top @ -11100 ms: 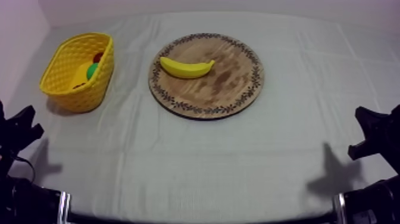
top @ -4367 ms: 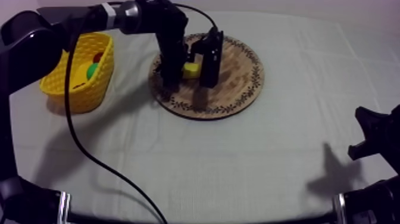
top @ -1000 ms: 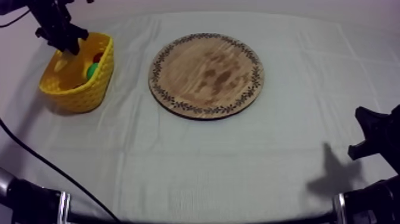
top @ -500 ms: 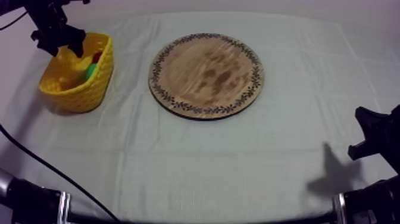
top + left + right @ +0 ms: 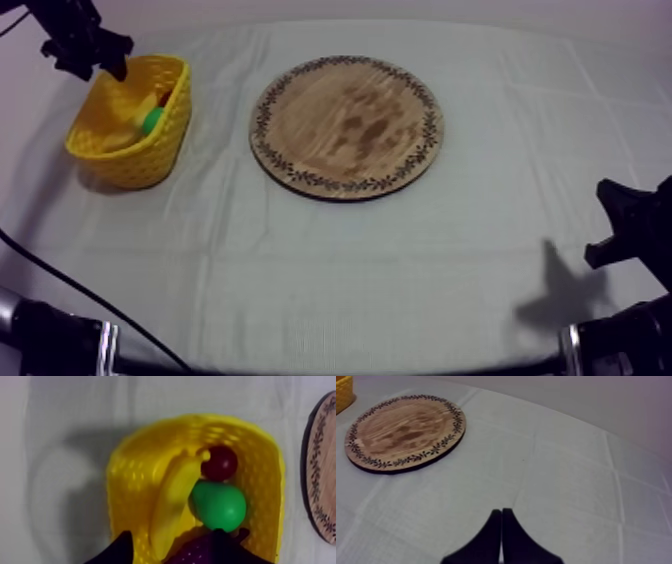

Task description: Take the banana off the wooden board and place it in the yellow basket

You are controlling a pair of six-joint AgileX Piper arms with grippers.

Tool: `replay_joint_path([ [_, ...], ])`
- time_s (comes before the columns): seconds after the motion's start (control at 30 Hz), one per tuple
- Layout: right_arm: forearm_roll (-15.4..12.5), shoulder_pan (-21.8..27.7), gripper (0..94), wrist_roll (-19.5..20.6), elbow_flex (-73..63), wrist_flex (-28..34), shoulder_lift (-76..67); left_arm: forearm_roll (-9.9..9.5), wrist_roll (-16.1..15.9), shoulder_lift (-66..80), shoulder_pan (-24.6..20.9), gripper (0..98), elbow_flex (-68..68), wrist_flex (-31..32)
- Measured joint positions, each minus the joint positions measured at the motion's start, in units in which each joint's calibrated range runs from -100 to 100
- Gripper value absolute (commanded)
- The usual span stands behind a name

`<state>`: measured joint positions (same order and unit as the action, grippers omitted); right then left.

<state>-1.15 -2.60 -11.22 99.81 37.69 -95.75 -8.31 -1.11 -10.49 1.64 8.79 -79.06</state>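
I see my left end effector (image 5: 172, 545) over the yellow basket (image 5: 125, 476), fingers apart. In the basket, the banana (image 5: 172, 501) lies beside the pear (image 5: 218, 505) and the small red fruit (image 5: 220, 462). The wooden board (image 5: 322, 476) sits near the basket.

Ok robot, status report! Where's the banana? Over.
Left gripper open, over yellow basket. Right gripper shut, above the cloth. Banana in basket, beside pear and small red fruit. Nothing blocking.
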Motion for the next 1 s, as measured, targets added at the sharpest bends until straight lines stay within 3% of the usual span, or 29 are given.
replay_joint_path([
  [0.13, 0.0, 0.0, 0.3, 0.0, 0.0, 0.0, 0.0, 1.18, -1.0, 3.8, -0.6, 14.7, 0.1, 3.5],
  [0.27, 0.0, 0.0, 0.3, 0.0, 0.0, 0.0, 0.0, 2.75, -2.0, 8.4, -1.3, 4.5, 1.5, 7.8],
  [0.73, 0.0, 0.0, 0.3, 0.0, 0.0, 0.0, 0.0, 8.31, -1.3, 34.3, -1.9, 0.0, 13.0, 17.9],
  [1.0, 0.0, 0.0, 0.3, 0.0, 0.0, 0.0, 0.0, 8.87, 0.6, 55.6, -3.4, 0.0, 30.0, 28.0],
])
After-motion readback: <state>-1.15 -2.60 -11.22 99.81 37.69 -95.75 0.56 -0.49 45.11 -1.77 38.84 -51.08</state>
